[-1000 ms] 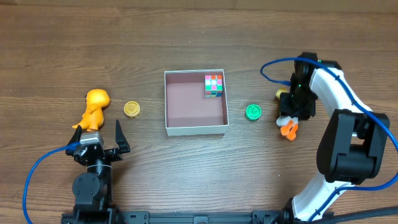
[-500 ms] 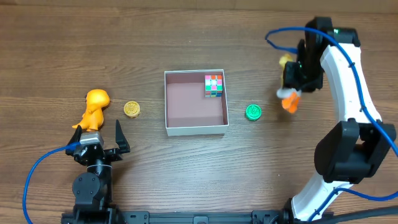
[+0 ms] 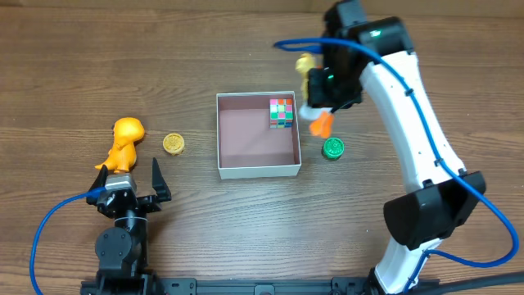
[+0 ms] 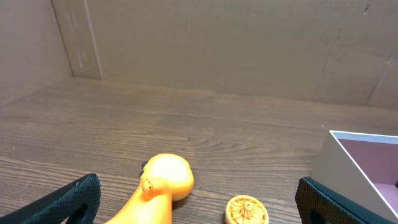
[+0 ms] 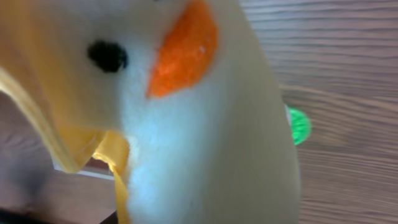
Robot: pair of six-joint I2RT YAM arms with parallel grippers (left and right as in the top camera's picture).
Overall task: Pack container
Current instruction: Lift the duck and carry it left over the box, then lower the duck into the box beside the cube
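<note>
Clenched on a white plush toy (image 3: 305, 108), the right tool (image 3: 318, 95) hung over the right wall of the container (image 3: 255, 171) at the middle of the counter (image 3: 246, 238) — the transfer step, seemingly — so next it needed shifting left, lowering and letting go, while the left tool (image 3: 129, 175) stood released.

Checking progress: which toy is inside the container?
The multicoloured cube, in the container's far right corner. The orange figure, yellow disc and green disc sit on the table; the plush hangs in the right gripper.

right claw (image 3: 324, 88) with plush toy (image 3: 320, 124) swung left, now at container (image 3: 255, 171) right wall
</note>
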